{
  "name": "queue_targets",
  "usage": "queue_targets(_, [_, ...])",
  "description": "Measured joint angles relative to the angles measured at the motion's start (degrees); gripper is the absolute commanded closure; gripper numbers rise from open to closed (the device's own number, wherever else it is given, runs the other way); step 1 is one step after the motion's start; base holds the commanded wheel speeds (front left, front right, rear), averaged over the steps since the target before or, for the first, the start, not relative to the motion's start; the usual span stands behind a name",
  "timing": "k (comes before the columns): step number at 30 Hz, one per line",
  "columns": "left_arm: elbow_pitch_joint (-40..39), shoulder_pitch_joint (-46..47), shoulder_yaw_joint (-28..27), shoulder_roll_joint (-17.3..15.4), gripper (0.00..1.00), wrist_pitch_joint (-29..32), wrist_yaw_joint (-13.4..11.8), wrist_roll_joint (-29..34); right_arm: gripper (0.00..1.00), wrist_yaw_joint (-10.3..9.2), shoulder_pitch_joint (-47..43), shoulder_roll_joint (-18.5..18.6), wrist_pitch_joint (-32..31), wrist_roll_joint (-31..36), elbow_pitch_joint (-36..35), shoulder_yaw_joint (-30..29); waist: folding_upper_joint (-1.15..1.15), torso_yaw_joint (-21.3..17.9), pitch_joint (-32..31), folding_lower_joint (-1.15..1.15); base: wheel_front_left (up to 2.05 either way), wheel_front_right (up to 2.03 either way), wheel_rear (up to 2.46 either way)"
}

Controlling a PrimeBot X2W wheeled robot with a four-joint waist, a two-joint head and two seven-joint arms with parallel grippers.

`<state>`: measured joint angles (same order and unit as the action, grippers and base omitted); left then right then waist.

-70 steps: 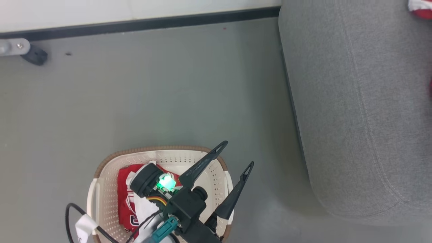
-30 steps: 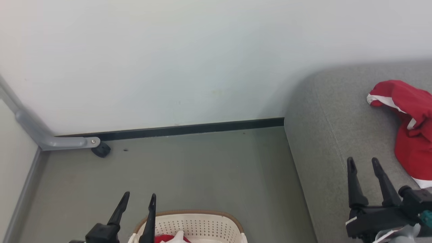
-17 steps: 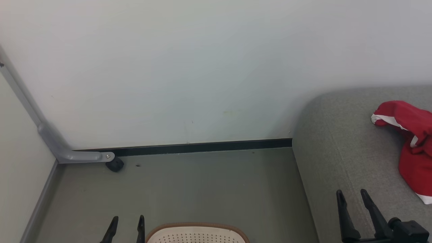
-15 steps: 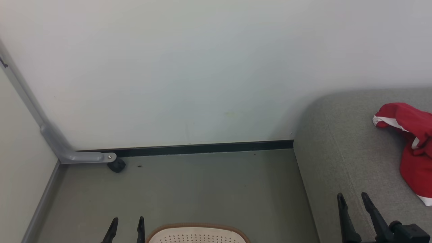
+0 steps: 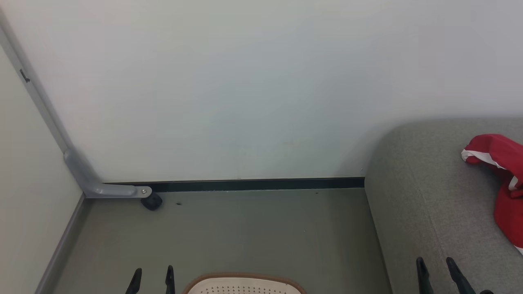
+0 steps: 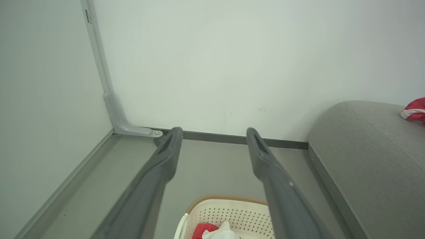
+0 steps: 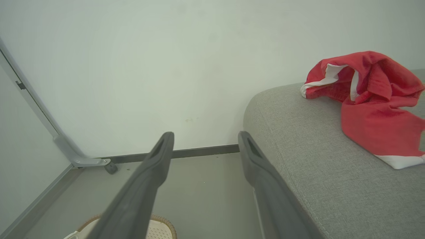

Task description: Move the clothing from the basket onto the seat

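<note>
A red garment with white trim lies on the grey-green seat at the right. The cream basket with its brown rim stands on the floor by the head view's bottom edge. More red and white clothing lies inside it. My left gripper is open and empty, just left of the basket. My right gripper is open and empty at the seat's near left edge.
A white wall with a dark baseboard closes the far side. A grey metal bracket ending in a black caster stands in the left corner. Grey floor lies between basket, wall and seat.
The head view has tilted up from the basket to the wall and seat. Both grippers have sunk toward that view's bottom edge, still open and empty. The garment on the seat has not moved.
</note>
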<state>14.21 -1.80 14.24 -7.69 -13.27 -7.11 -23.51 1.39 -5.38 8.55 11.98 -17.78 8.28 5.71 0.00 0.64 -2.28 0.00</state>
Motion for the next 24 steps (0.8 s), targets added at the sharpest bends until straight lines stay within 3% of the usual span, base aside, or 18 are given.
queue_targets(24, [0.07,-0.11,-1.21,1.08,0.0,0.04,0.0,2.23,0.0,-1.9,-2.3,0.18,-3.43,-0.18,-5.27,-0.31,0.0,0.93,0.79,0.0,0.0,0.0,0.0])
